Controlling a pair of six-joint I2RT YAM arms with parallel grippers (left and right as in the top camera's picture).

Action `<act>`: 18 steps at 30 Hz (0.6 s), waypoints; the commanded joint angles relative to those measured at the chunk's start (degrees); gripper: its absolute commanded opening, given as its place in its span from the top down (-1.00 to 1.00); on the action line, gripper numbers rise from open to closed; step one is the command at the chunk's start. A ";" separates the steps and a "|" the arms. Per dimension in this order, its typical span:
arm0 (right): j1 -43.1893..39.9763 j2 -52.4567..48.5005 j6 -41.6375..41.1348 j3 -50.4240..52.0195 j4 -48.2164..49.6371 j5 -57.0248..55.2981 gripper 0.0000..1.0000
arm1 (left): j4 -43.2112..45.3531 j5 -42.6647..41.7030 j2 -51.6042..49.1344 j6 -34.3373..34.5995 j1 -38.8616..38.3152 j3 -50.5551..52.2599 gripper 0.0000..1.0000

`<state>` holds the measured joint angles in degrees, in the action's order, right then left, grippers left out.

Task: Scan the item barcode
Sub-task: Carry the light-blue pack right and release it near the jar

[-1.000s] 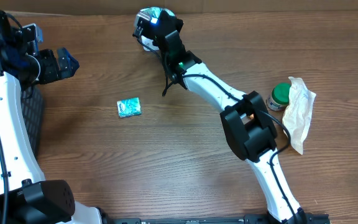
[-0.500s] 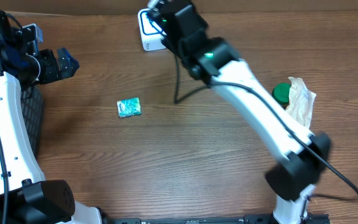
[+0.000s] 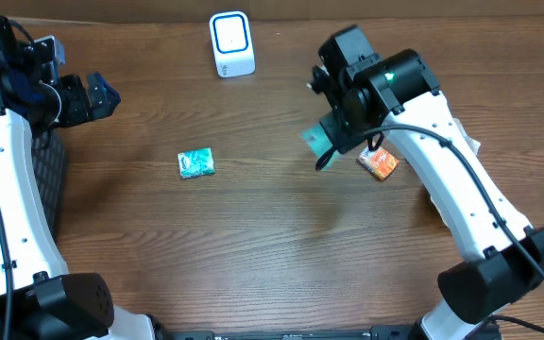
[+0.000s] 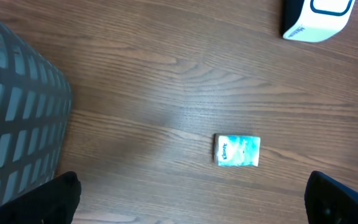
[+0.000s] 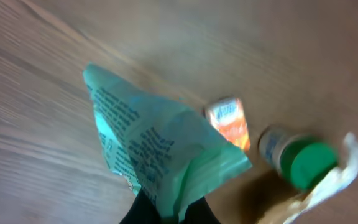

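**1. Right hand** [image 3: 332, 153]
- State: clamped shut on the green packet [image 3: 320, 142], i.e. the task item.
- Location: pkt hangs clear of the surface [image 3: 281, 255], to the right of the white scanner [image 3: 231, 42] and nearer the robot's side than it.
- Right wrist view: pkt [image 5: 160, 149] fills mid-frame, pinched at its lower end. Only the dark fingertips [image 5: 205, 218] show; the rest is cut off by the frame bottom.
- Small print on the pkt face is too blurred to read. Cannot tell if a barcode is among it.

**2. Left hand** [image 3: 88, 97]
- State: jaws wide apart, nothing between them.
- Location: far left of the scanner.
- Left wrist view: only two dark fingertips [image 4: 61, 199] show, one in each bottom corner.

**3. Other items**
- Scanner: upright at the far edge of the surface. In the left wrist view [image 4: 316, 18] it is cut off by the frame top.
- Teal tissue pack [image 3: 195, 162]: flat on the surface, left of the scanner and nearer the robot, apart from both hands.
- Orange sachet [image 3: 378, 163]: right of the scanner, just beside the held pkt, partly under the right arm.
- Green-lid jar [image 5: 297, 158] and pale crumpled wrapper [image 5: 337, 177]: blurred in the right wrist view, past the sachet as seen from the scanner. Cannot tell if they touch. In the overhead view the arm hides the jar.
- Dark mesh basket [image 4: 17, 124]: far left of the scanner, cut off by the frame edge.
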<state>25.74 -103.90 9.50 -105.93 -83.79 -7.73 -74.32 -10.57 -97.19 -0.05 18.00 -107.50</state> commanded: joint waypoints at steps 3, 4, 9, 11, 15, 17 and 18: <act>-2.38 0.28 1.68 13.35 1.33 -5.31 0.92 | 0.02 -0.39 -0.22 -0.83 -0.39 -0.22 -0.99; -2.47 0.28 1.66 15.54 2.01 -7.72 0.92 | 0.02 -0.42 -0.22 -0.85 -0.39 -0.22 -0.99; -2.49 0.28 1.70 22.23 7.10 -16.35 0.92 | 0.02 -0.42 -0.22 -0.83 -0.39 -0.22 -0.99; -2.58 0.28 2.27 23.02 9.35 -18.69 0.83 | 0.02 -0.39 -0.22 -0.83 -0.39 -0.22 -0.99; -2.69 0.28 4.55 23.08 13.53 -19.69 0.35 | 0.02 -0.42 -0.22 -0.83 -0.39 -0.22 -0.99; -2.69 0.28 5.73 23.08 15.10 -19.71 -0.19 | 0.00 -0.42 -0.22 -0.85 -0.39 -0.22 -0.99; -2.69 0.28 5.99 23.08 16.04 -19.89 -0.50 | 0.02 -0.42 -0.22 -0.83 -0.39 -0.22 -0.99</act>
<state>23.29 -104.01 13.45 -82.85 -69.01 -25.06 -74.35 -10.52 -97.19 -0.05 18.00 -107.50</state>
